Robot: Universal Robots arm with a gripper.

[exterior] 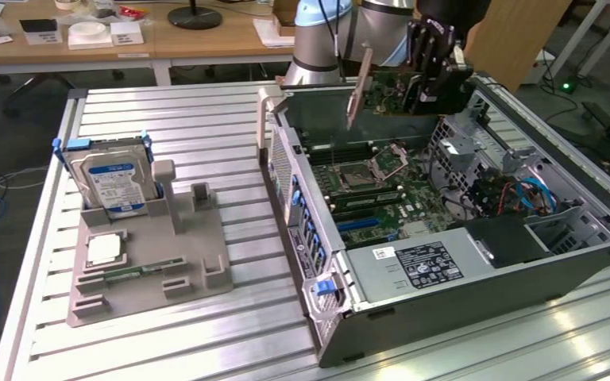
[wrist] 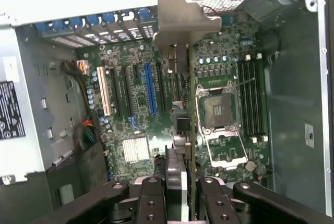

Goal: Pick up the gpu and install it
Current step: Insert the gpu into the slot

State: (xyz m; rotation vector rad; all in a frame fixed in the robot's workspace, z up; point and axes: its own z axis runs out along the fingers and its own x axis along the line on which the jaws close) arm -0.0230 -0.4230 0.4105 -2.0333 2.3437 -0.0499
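Jaws of the gripper clamp the gpu, long axis level, bracket toward the exterior view's left.

The exterior view stands back and high, looking down across the table into the open computer case. The wrist view hangs close over that case, facing straight down past the gpu onto the motherboard, which both views share.
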